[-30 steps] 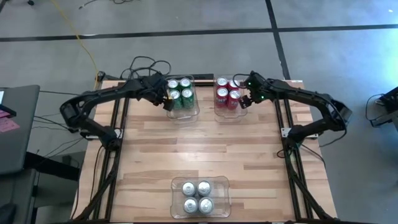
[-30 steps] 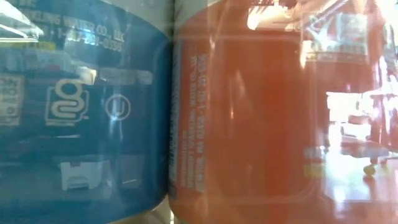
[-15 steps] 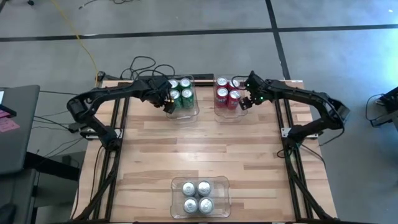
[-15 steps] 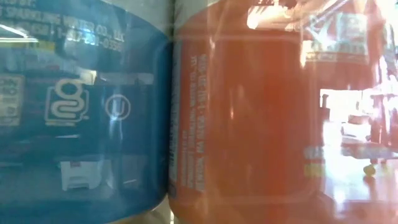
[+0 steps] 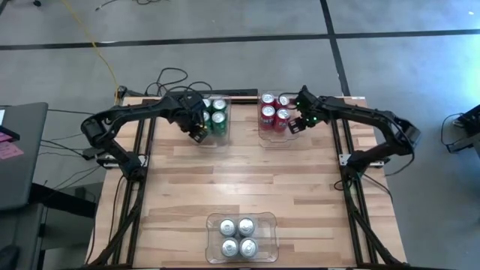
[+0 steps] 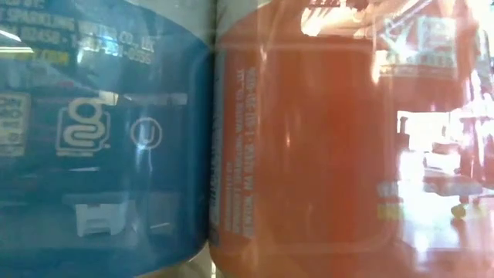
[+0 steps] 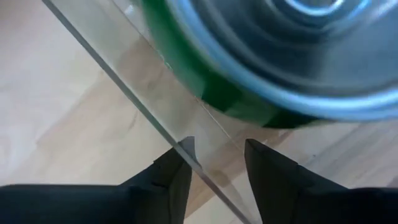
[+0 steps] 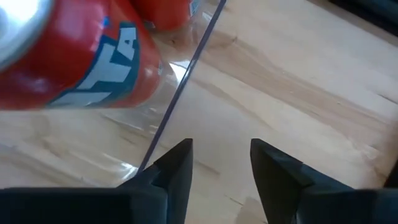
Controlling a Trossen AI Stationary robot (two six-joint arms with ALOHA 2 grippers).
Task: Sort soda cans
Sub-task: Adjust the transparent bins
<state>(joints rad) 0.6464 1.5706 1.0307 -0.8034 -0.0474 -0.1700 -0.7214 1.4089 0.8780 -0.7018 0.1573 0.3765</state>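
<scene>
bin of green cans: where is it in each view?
High: bin of green cans at the far edge, left of centre, under the left gripper.
Low: not in it.
Left wrist: its clear wall runs between the jaws.
Right wrist: not in it.
Shared landmark: green can.

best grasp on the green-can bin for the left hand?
Pinch the clear bin's thin upright side wall, coming from above on its outer left side. The left hand already straddles that wall edge, fingers open, one inside, one outside; the green cans fill the interior.
</scene>
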